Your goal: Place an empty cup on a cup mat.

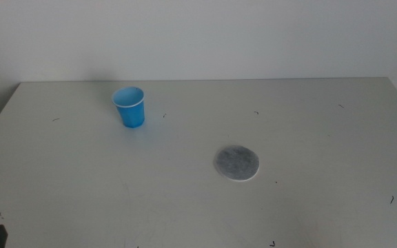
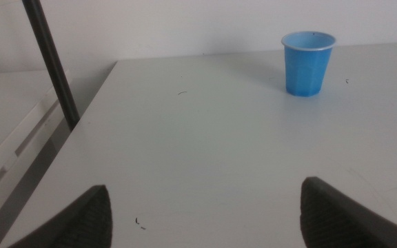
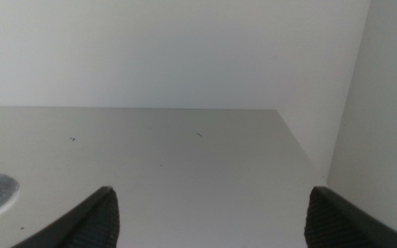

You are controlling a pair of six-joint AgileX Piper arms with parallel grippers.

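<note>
Upright on the pale grey table point(image 1: 309, 124), the cup point(image 1: 129, 106) stands at about ten o'clock from the table's middle, near the far edge, its mouth open upward and nothing visible inside. Well apart from it, at roughly four o'clock from the cup, the cup mat point(image 1: 236, 162) lies flat and bare. At the table's near corner at seven o'clock, the left gripper point(image 2: 205, 215) waits with its jaws spread wide, the cup ahead of it. Across the table, the right gripper point(image 3: 209, 219) also holds its jaws wide apart, the mat's edge just showing beside one jaw.
</note>
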